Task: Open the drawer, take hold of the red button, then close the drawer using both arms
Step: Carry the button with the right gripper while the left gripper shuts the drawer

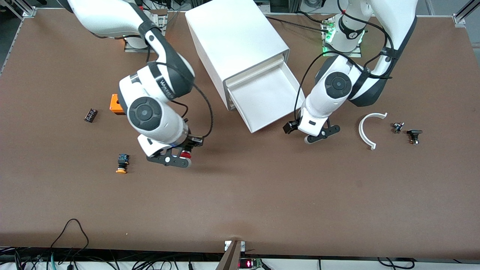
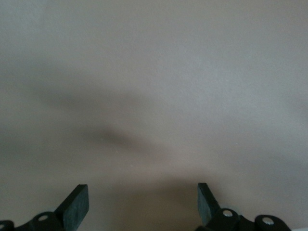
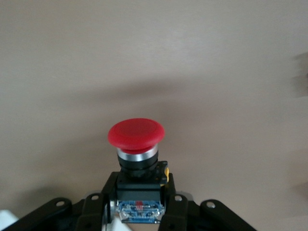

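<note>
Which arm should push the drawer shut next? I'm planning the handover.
Left, probably: its open, empty end effector hangs beside the open drawer, while the right end effector is shut on the button.

Front view: high camera, looking steeply down across the whole counter [image 1: 262, 195] toward both arm bases.
Left wrist view: close, facing bare counter past its own fingers [image 2: 77, 204].
Right wrist view: close, likewise facing counter.
Shared: the counter surface.
</note>
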`<action>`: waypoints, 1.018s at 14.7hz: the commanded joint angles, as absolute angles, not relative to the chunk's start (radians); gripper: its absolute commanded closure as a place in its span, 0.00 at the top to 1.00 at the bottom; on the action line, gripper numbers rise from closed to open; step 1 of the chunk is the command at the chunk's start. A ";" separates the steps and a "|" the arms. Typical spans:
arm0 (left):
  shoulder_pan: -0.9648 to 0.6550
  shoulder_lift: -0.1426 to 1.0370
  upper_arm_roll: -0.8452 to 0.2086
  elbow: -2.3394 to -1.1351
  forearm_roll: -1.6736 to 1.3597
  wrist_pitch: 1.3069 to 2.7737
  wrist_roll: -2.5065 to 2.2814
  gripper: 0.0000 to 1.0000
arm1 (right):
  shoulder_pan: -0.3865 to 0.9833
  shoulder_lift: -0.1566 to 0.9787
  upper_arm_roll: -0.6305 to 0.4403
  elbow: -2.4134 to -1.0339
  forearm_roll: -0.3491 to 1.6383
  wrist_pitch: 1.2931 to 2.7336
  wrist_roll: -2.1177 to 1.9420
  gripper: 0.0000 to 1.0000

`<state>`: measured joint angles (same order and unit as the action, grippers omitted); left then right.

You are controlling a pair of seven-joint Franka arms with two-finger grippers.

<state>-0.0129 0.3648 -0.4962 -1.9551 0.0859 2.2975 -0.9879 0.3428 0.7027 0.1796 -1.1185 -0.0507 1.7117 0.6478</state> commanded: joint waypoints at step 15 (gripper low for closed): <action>-0.204 0.359 -0.560 -2.017 0.084 2.224 -1.314 0.99 | 0.006 0.736 0.181 -1.509 -0.054 2.084 0.166 0.00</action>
<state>-0.1922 0.3768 -0.5271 -2.0053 0.0860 2.2649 -1.2616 0.0166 0.7507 0.1652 -1.4448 -0.0506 2.0237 0.1790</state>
